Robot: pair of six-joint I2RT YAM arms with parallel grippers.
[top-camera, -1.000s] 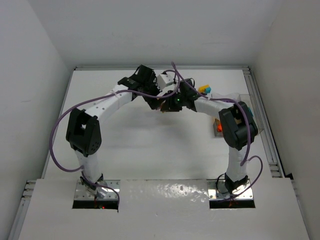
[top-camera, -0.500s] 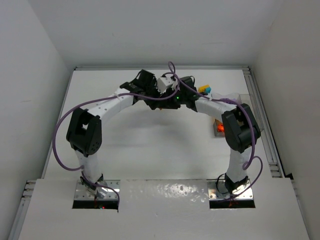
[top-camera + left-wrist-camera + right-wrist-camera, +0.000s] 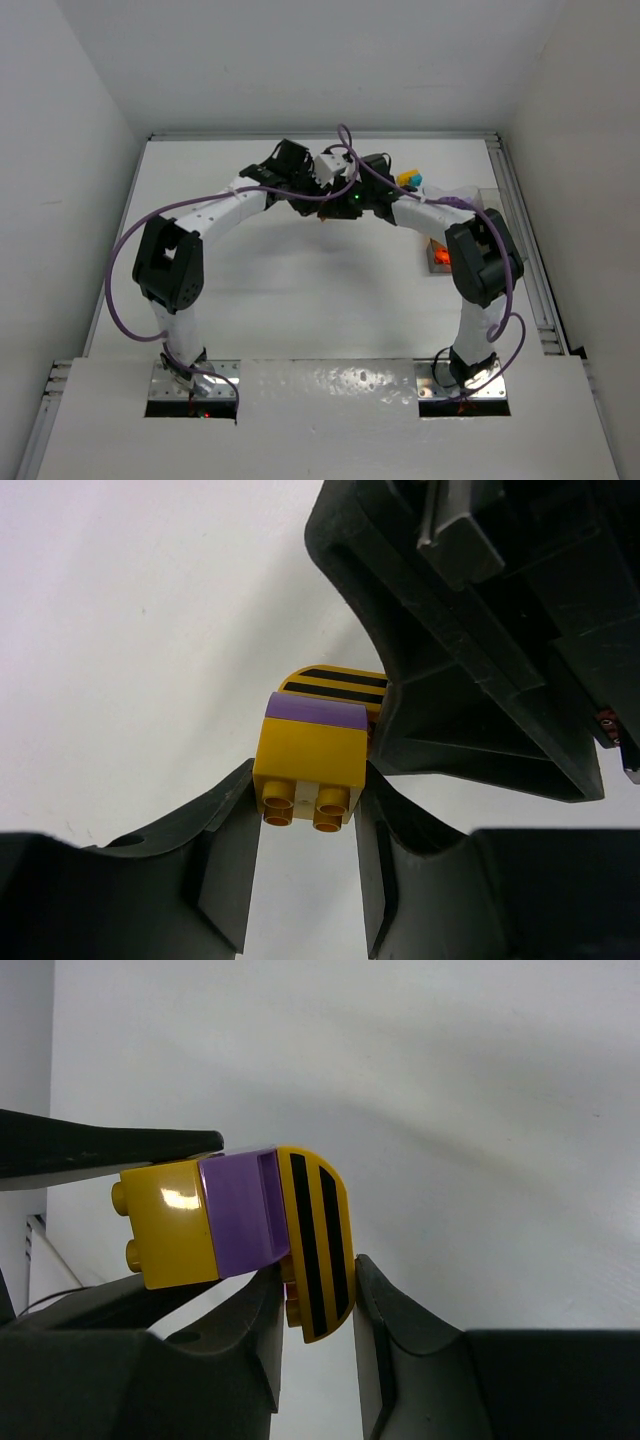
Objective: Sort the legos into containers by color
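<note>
A small clump of legos hangs between my two grippers above the back middle of the table. It is a yellow brick (image 3: 310,755), a purple piece (image 3: 313,712) and a rounded yellow piece with black stripes (image 3: 318,1245). My left gripper (image 3: 305,810) is shut on the yellow brick (image 3: 170,1225). My right gripper (image 3: 318,1290) is shut on the striped piece, just beside the purple piece (image 3: 240,1210). In the top view both grippers (image 3: 322,195) meet nose to nose and hide the clump.
A yellow and teal clump of legos (image 3: 408,179) lies behind the right arm. The clear container (image 3: 429,262) stands at the right, mostly under the right arm (image 3: 480,260), with something orange inside. Purple cables loop over both arms.
My left gripper has closed onto the yellow brick. Both wrists have shifted slightly. The right gripper's hold is unchanged.
</note>
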